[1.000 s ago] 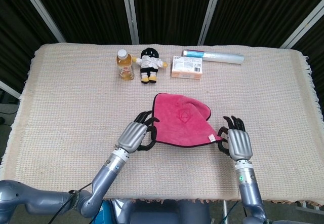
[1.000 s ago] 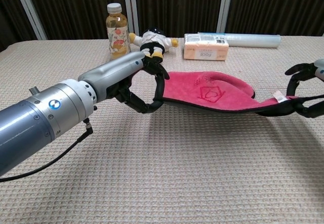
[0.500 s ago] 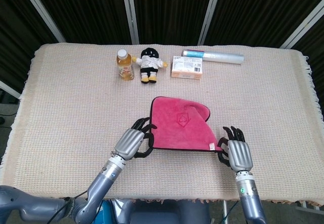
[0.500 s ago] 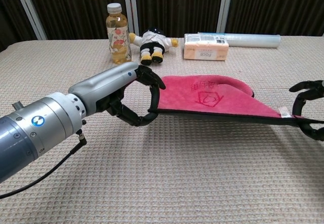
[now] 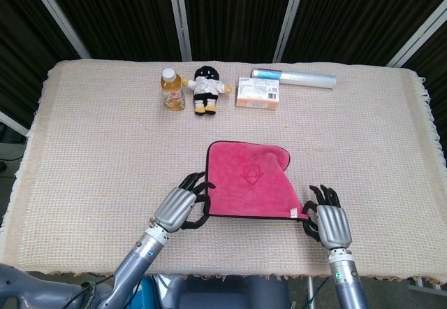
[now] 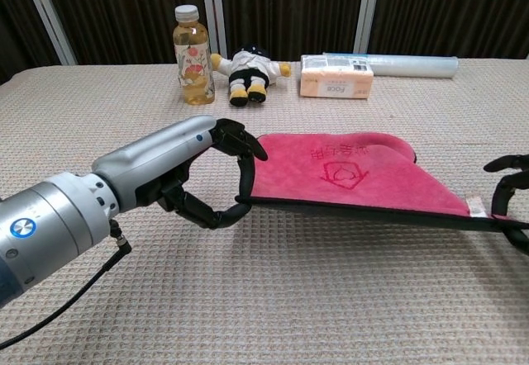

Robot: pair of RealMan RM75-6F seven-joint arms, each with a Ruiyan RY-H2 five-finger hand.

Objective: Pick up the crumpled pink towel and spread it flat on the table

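1. The right hand (image 6: pixel 512 196) is cut off by the frame edge in the chest view, so only dark fingers show there; the head view (image 5: pixel 327 219) shows its back, fingers curled at the towel's near right corner, and the pinch itself is hard to make out, though the corner appears held
2. The left hand (image 5: pixel 183 205) pinches the near left corner of the pink square cloth towel (image 5: pixel 248 180) between thumb and fingers, plainest in the chest view (image 6: pixel 216 175)
3. The towel is held with its near edge up off the beige woven table cover (image 5: pixel 98 155), near the front middle; its near edge is stretched straight between the two hands and its far right corner is still rounded over
4. The towel's near edge is close to the table's front edge, with broad bare cover to the left, to the right and behind it
5. Well apart, along the far side, stand a yellow drink bottle (image 5: pixel 171 89), a small black-and-white plush doll (image 5: pixel 204 89), a pale orange box (image 5: pixel 258 93) and a clear plastic-wrapped roll (image 5: pixel 295 78)
6. Against a second ago, both hands have drawn back toward the front edge and the towel has gone from a drooping, humped shape to a squarer, flatter sheet
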